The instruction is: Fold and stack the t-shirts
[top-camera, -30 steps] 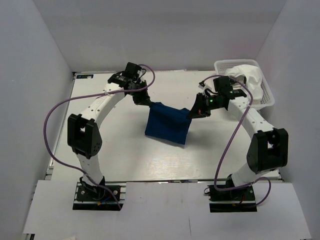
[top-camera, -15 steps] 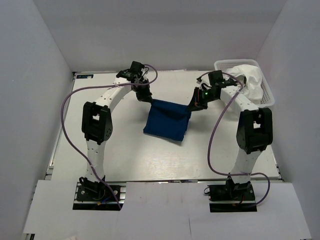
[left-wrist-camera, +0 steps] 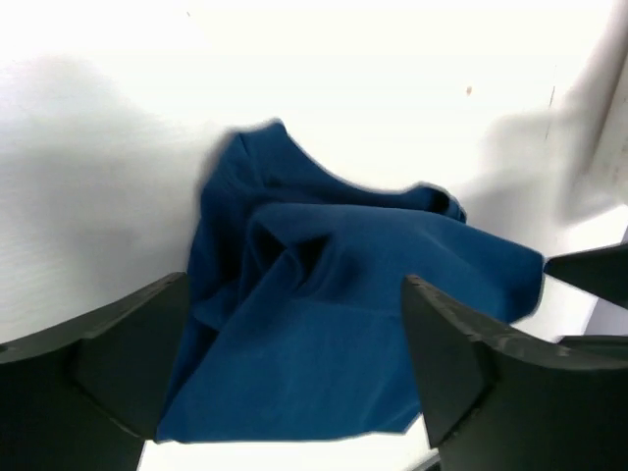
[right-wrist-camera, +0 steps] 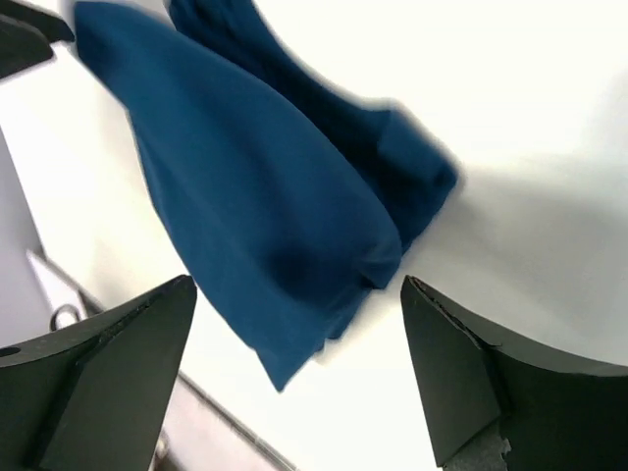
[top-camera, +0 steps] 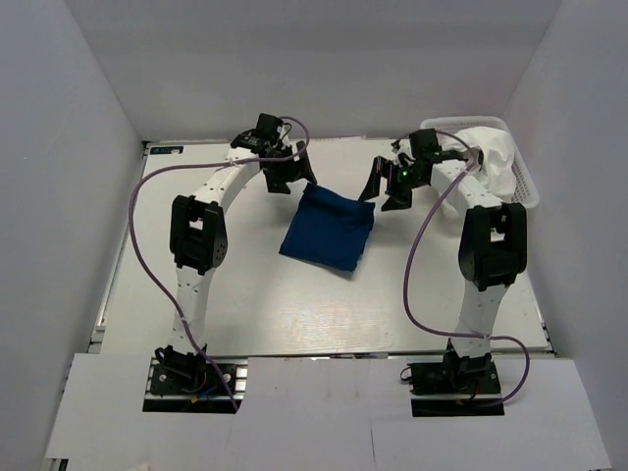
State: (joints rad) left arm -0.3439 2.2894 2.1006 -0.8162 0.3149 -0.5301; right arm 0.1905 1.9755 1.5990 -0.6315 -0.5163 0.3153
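Navy t-shirt (top-camera: 327, 228) is lying folded up on the table (top-camera: 245, 294), toward the back middle, and nothing's gripping it. Left gripper (top-camera: 291, 179) and right gripper (top-camera: 385, 192) hang just over its 2 far corners, jaws spread wide on both. White t-shirt (top-camera: 493, 155) is bunched up in the basket (top-camera: 528, 188) at the far right corner.

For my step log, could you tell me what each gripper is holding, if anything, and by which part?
Nothing is held: the left gripper and right gripper are both open, and the navy t-shirt lies loose on the table.
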